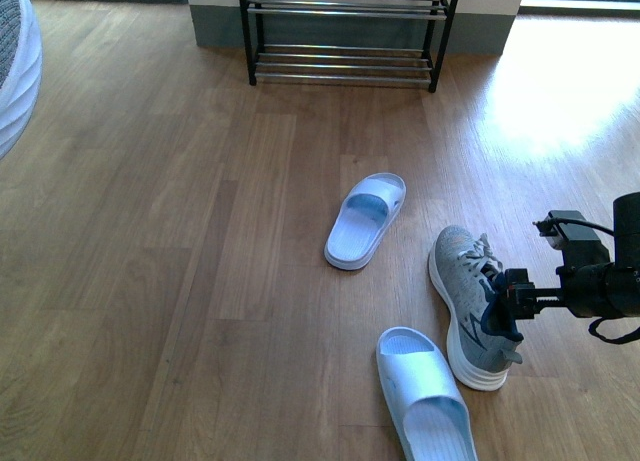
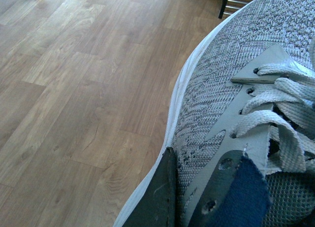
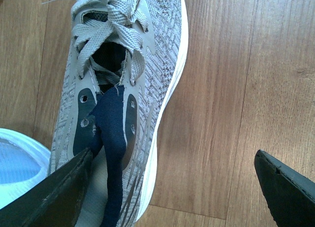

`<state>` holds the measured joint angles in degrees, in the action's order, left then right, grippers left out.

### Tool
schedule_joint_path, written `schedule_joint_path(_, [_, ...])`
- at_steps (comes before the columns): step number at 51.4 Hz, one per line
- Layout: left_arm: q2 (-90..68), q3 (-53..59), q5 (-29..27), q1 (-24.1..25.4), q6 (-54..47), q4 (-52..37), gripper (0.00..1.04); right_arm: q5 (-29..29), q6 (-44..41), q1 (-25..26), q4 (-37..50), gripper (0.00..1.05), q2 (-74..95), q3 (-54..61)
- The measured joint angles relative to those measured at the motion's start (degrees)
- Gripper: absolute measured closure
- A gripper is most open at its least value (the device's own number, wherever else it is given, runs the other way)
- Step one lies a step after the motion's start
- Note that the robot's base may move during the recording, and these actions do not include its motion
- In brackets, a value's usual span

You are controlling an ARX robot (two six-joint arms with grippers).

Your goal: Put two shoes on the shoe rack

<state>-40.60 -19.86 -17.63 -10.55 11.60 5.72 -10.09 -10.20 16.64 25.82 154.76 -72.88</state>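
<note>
Right gripper (image 1: 505, 306) is hovering with jaws spread wide at the heel end of a grey sneaker (image 1: 468, 301). This sneaker is lying on the wooden floor (image 1: 150, 231) well in front of the shoe rack (image 1: 345, 9), toe toward it. Left gripper (image 2: 197, 202) is clamping the other sneaker (image 1: 12, 61), raised front-left of the rack, with only one finger (image 2: 157, 197) showing.

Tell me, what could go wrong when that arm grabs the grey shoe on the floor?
The open right gripper could close on the sneaker's soft tongue and lose it when lifting. A white slipper lies close beside the sneaker, so a finger might catch it too.
</note>
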Motion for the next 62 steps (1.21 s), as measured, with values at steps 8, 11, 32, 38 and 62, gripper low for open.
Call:
schedule_joint_path(8, [0.0,0.0,0.0,0.0,0.0,0.0,1.03,0.2,-0.2,0.0,0.0,0.09,-0.3,0.1])
schedule_joint_path(11, [0.0,0.0,0.0,0.0,0.0,0.0,1.03,0.5,-0.2,0.0,0.0,0.09,-0.3,0.1])
schedule_joint_path(32, [0.0,0.0,0.0,0.0,0.0,0.0,1.03,4.1,0.5,-2.0,3.3,0.24,6.4,-5.1])
schedule_joint_path(38, [0.0,0.0,0.0,0.0,0.0,0.0,1.03,4.5,0.5,-2.1,3.7,0.4,7.7,-5.6])
schedule_joint_path(62, [0.0,0.0,0.0,0.0,0.0,0.0,1.03,5.6,-0.3,-2.2,8.3,1.03,4.1,0.1])
